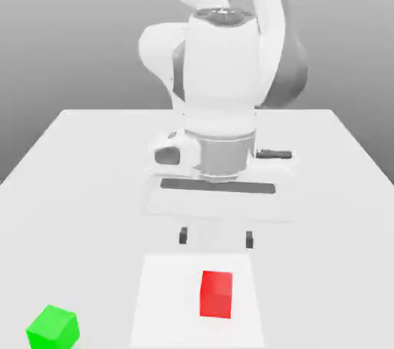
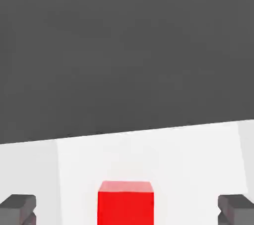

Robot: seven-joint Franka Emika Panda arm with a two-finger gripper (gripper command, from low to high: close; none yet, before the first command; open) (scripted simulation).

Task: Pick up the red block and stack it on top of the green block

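The red block rests on the white table, near its front edge and a little toward the exterior view's right of centre. My gripper hangs above and just behind it, open, with its two dark fingertips wide apart and nothing between them. In the hand view the red block lies between the two fingertips, not touched by either. The green block sits at the front corner on the exterior view's left, well apart from the red one.
The arm's white body rises over the middle of the table behind the gripper. A slightly brighter square patch of the tabletop lies under the red block. The table's far edge runs across the hand view.
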